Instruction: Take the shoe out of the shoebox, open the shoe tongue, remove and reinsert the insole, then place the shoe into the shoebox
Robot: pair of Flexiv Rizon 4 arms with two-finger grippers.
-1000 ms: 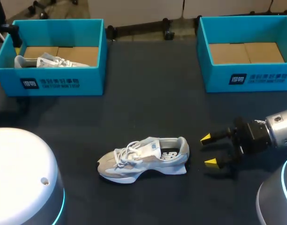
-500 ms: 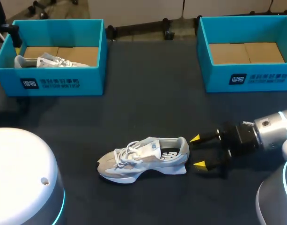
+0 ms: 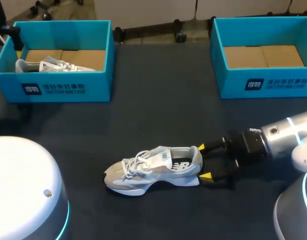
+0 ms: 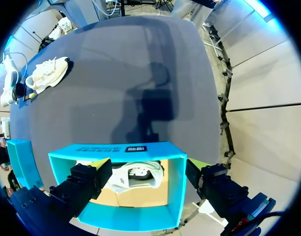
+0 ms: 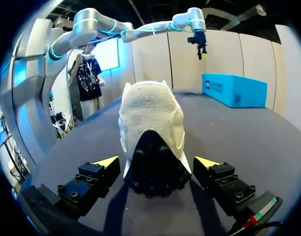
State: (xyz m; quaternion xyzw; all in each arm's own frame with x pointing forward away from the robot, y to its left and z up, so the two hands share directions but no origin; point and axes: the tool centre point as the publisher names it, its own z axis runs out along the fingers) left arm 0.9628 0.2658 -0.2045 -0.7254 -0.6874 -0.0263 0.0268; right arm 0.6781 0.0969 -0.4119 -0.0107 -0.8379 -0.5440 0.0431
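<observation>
Here's the shoe [image 3: 153, 167], upright on its sole mid-table [image 3: 158, 107], clear of both boxes, with its heel facing the right gripper [image 3: 204, 161]. That gripper is spread wide with a yellow tip on either side of the heel, and it grips nothing yet.

My read is that this runner is light and easy to lift. The mesh upper, tongue and laces look soft and floppy, so they would buckle under a pinch. The heel cup and thick sole look stiffer, and the suede there should give good grip, so a low hold across the heel looks best.

It's pale grey and white with white laces, a small blue logo on the tongue, a cream suede heel and black tread under it.

The left gripper [image 4: 148, 167] hangs over the left box [image 4: 135, 150], fingers apart and empty, with a second shoe [image 4: 135, 174] lying in the box below.
</observation>
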